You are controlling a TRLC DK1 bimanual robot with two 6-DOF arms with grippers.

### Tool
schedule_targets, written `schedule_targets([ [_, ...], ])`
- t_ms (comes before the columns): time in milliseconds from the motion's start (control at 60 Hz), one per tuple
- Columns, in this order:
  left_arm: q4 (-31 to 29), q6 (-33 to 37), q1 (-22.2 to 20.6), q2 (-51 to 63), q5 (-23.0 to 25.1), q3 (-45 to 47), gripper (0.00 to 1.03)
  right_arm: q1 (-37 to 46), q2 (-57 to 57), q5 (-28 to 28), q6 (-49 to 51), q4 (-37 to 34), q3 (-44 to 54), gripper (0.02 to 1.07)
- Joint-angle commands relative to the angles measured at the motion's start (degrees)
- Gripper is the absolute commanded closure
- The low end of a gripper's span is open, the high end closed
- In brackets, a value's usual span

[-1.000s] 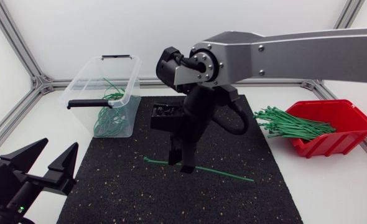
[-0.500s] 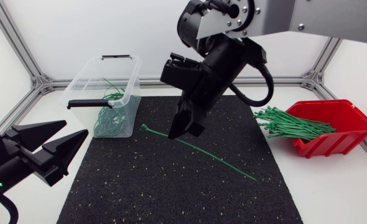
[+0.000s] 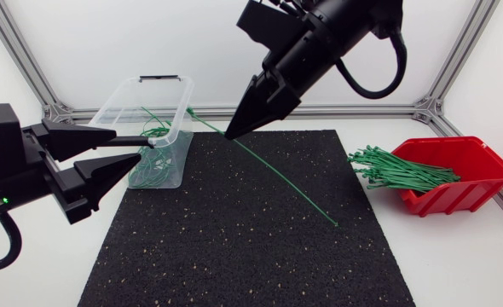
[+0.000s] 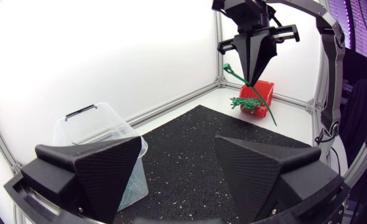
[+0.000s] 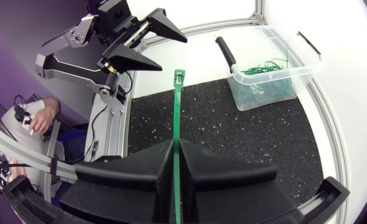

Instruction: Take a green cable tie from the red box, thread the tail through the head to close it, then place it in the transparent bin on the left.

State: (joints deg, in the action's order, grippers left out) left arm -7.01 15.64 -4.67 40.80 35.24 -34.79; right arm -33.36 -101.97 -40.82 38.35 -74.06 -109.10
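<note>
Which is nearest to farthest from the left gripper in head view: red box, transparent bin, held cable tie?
1. transparent bin, just beside the left gripper, at the table's left.
2. cable tie, held up over mid-table by the right gripper.
3. red box, far right.

Free air above the mat [image 3: 234, 247] separates the left hand [image 3: 125, 145] from the raised right hand [image 3: 232, 132]; only the clear bin [image 3: 176, 119], close under the left hand, and the jutting cable tie [image 3: 277, 170] intrude.
</note>
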Motion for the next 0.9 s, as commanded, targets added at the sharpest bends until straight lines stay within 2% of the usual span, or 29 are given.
schedule_targets([
  [0, 1.3, 2.5, -0.6, 4.0, 2.6, -3.4, 0.20, 1.1, -2.4, -2.5, 0.7, -2.1, -2.1, 1.01],
  [33, 1.5, 2.5, -0.5, 5.4, 3.9, -4.2, 0.20, 1.4, -3.1, -3.2, 1.2, -2.8, -2.6, 1.01],
  [100, 1.4, 2.6, 0.1, 9.7, 9.2, -6.3, 0.20, 1.5, -3.8, -4.5, 2.0, -3.0, -2.9, 1.01],
  [200, 1.8, 4.2, 0.0, 11.9, 12.7, -7.3, 0.20, 1.8, -5.3, -6.3, 3.4, -3.7, -3.2, 1.01],
  [300, 2.9, 6.0, -0.3, 14.0, 18.0, -8.1, 0.20, 2.2, -6.3, -7.3, 3.9, -3.9, -3.7, 1.01],
  [483, 9.5, 6.1, -1.7, 16.4, 21.7, -7.0, 0.20, 2.7, -7.6, -8.7, 6.0, -5.2, -4.5, 1.01],
  [550, 13.6, 6.1, -1.7, 18.0, 24.6, -6.0, 0.20, 3.2, -8.6, -9.9, 8.4, -7.3, -5.4, 1.01],
  [783, 17.7, 7.8, -1.4, 23.1, 30.7, -5.9, 0.20, 4.3, -11.7, -12.1, 13.7, -10.6, -6.8, 1.01],
  [883, 19.3, 7.8, -1.6, 24.5, 31.1, -6.1, 0.20, 4.5, -13.9, -13.6, 16.7, -13.3, -8.6, 1.01],
])
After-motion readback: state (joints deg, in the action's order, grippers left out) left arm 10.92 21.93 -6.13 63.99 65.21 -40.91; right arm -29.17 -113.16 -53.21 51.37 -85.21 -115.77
